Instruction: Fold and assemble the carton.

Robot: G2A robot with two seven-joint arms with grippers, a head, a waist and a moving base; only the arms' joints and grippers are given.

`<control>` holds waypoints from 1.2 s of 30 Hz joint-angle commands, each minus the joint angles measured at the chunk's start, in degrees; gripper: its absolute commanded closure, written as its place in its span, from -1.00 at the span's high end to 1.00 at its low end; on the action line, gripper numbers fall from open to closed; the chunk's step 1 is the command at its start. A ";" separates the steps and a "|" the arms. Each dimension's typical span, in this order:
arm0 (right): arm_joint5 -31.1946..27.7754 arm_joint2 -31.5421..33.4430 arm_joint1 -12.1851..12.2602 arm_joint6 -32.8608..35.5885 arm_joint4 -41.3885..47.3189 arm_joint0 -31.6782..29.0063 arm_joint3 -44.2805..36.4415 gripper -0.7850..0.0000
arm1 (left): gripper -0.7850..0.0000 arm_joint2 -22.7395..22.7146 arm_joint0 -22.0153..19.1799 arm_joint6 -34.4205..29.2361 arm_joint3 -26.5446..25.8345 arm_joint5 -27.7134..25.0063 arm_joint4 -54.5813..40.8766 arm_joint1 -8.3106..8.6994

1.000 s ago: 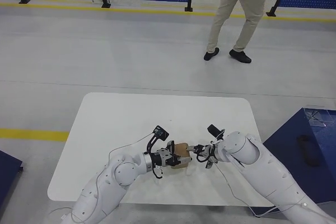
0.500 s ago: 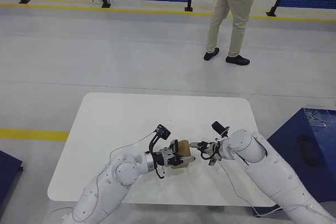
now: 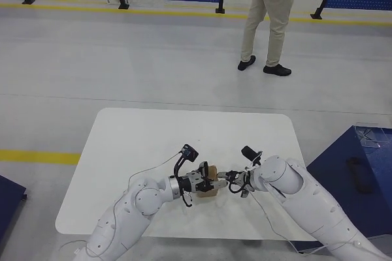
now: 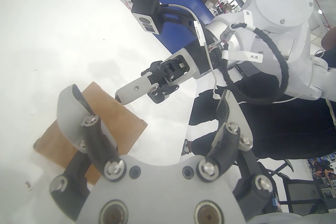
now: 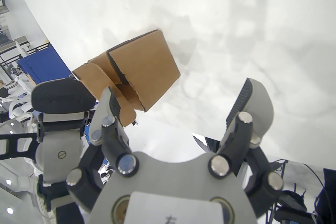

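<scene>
Brown corrugated cardboard carton point(image 5: 147, 67): you'll find it lying on the white round-cornered table point(image 3: 137, 143), near the front edge and about midway across, between the two grippers. From the right wrist you see it partly folded. One smooth panel faces up, and loose flaps with rough cut edges stand open at the end toward that camera. Its underside and opposite end are hidden from you, and from above the grippers cover most of it. Your grey-fingered left gripper point(image 4: 147, 95) sits low over the table with its jaws wide apart, one finger in front of the carton as the left wrist sees it, the other clear beside it. Your matching right gripper point(image 5: 181, 97) faces it from the opposite side, jaws likewise apart, one fingertip at a flap. Whether it presses there is hard to make out.
</scene>
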 commanded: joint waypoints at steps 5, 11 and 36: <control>0.10 -1.03 -0.63 -0.36 0.06 0.81 0.78 1.00 | 1.00 0.04 -0.15 -0.48 0.81 -0.24 -0.69 -0.21; 0.05 -2.32 -1.43 -1.00 0.33 1.51 1.86 1.00 | 1.00 0.09 -0.39 -1.03 1.54 -0.51 -1.23 -0.40; 0.34 -2.87 -3.55 -1.98 2.08 4.26 5.24 1.00 | 1.00 -0.88 -0.87 -3.69 2.91 -0.61 -2.66 -0.59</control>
